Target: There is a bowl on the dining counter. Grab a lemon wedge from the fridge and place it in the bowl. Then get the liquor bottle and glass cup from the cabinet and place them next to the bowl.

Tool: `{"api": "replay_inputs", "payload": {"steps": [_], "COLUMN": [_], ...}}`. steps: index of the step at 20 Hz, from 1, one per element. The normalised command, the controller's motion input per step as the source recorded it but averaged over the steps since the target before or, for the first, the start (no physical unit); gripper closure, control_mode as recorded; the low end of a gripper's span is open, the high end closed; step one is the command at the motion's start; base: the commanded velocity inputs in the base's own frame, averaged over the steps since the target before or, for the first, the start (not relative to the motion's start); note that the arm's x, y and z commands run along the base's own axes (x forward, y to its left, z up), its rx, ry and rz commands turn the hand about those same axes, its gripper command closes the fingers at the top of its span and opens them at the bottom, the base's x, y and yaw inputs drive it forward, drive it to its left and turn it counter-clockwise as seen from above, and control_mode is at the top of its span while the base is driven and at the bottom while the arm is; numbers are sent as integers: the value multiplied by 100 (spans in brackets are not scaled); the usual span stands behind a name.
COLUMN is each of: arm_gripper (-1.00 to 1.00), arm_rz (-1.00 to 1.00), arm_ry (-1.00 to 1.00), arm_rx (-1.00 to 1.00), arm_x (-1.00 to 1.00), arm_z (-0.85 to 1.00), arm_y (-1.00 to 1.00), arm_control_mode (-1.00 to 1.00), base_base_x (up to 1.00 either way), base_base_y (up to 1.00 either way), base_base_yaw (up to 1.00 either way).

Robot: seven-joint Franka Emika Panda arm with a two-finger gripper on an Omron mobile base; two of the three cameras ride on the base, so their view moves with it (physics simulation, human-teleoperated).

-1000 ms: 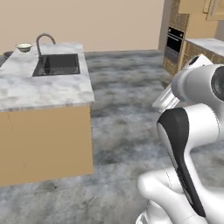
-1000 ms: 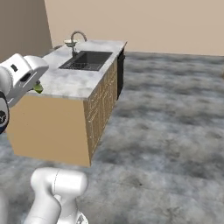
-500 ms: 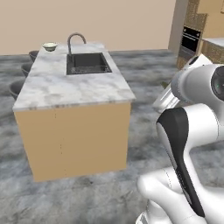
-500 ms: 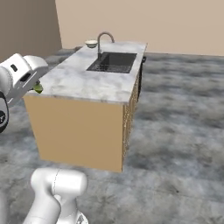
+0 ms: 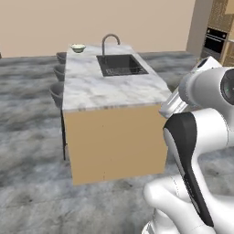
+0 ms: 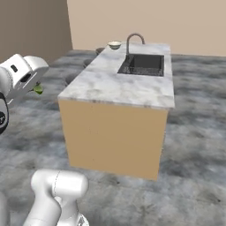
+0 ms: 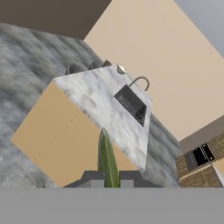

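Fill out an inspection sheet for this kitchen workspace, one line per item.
Surface: marble island counter with a built-in sink and faucet.
Job's things: bowl stands at the far corner of the counter; lemon wedge is in the gripper; bottle and cup nothing seen.
Clutter: nothing seen.
Grippers: gripper shut on the lemon wedge, away from the counter.
Cables: nothing seen.
Surroundings: stools along the counter's far-left side; wall oven at far right; grey floor.
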Motion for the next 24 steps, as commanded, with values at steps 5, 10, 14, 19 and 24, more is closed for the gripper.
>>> {"api": "replay_inputs", "payload": {"steps": [5, 10, 14, 19, 24], "arm_gripper": [100, 100, 100, 100, 100], "arm_rz": [0, 0, 0, 0, 0], "arm_ry": [0, 0, 0, 0, 0], "arm_rx": [0, 0, 0, 0, 0], "arm_x": [0, 0, 0, 0, 0], "arm_z": [0, 0, 0, 0, 0], "arm_y": [0, 0, 0, 0, 0], "arm_control_mode": [100, 100, 100, 100, 100], "base_base_x": [25, 43, 87, 100, 100], "base_base_y": [100, 100, 100, 97, 100], "base_base_yaw": [0, 0, 0, -7, -15]}}
